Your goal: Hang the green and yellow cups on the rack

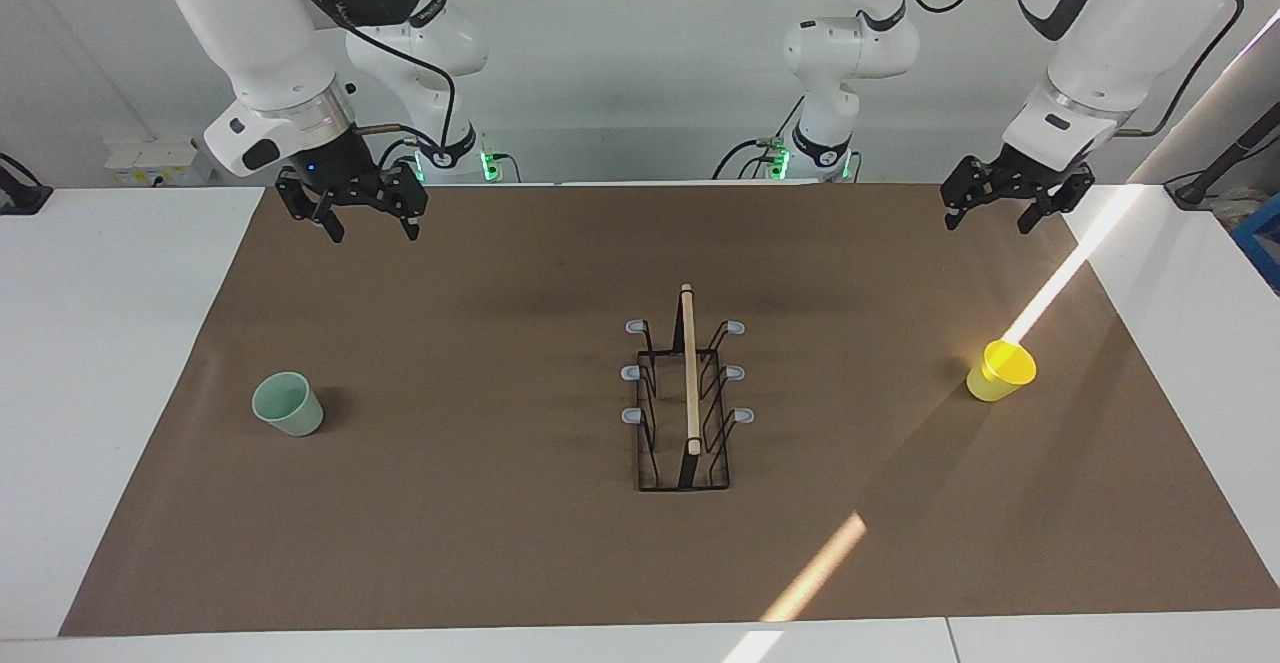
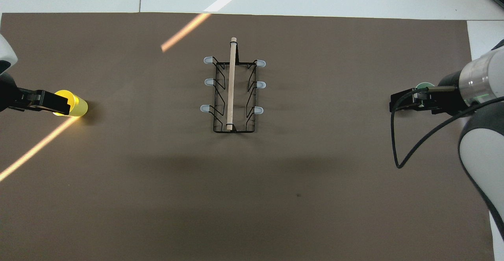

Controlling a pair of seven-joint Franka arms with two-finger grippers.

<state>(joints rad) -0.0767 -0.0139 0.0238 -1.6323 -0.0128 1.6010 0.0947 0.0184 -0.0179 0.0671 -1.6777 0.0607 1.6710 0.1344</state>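
The pale green cup (image 1: 288,404) stands upright on the brown mat toward the right arm's end. In the overhead view only its rim (image 2: 425,84) shows past the arm. The yellow cup (image 1: 1000,371) stands upright toward the left arm's end and shows in the overhead view (image 2: 76,104). The rack (image 1: 685,393) stands mid-mat between them with its wooden rod on top and nothing on its pegs; it also shows in the overhead view (image 2: 233,91). My right gripper (image 1: 365,221) (image 2: 397,102) is open and empty, raised over the mat. My left gripper (image 1: 990,215) (image 2: 59,103) is open and empty, raised likewise.
The brown mat (image 1: 500,543) (image 2: 157,194) covers most of the white table. A strip of sunlight crosses it near the yellow cup. A black cable loops down from the right arm's wrist.
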